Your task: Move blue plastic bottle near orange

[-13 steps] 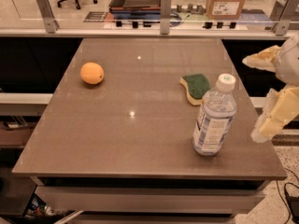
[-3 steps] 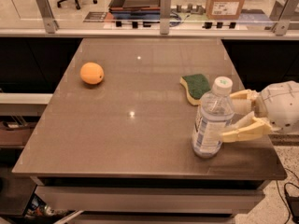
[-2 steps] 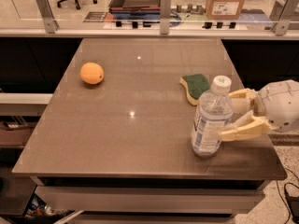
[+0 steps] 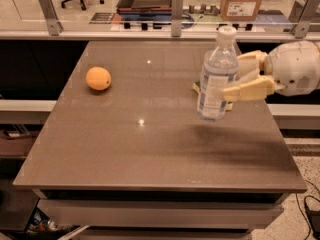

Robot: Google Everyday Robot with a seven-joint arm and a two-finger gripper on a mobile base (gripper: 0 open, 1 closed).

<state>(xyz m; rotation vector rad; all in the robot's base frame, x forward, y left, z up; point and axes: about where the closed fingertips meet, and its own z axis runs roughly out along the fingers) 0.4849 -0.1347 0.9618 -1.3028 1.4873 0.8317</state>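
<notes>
The blue plastic bottle (image 4: 216, 76), clear with a white cap and a printed label, hangs upright in the air over the right half of the brown table (image 4: 150, 149). My gripper (image 4: 235, 76) reaches in from the right and is shut on the bottle's middle, one cream finger (image 4: 248, 89) in front and one behind. The orange (image 4: 98, 78) rests on the table at the left, well apart from the bottle.
A green-and-yellow sponge (image 4: 196, 88) lies on the table, mostly hidden behind the bottle. A glass rail with metal posts (image 4: 176, 6) runs along the far edge. A cardboard box (image 4: 241, 1) stands beyond it.
The gripper has closed on the bottle and lifted it off the table, carrying it up and slightly left. The orange and sponge have not moved.
</notes>
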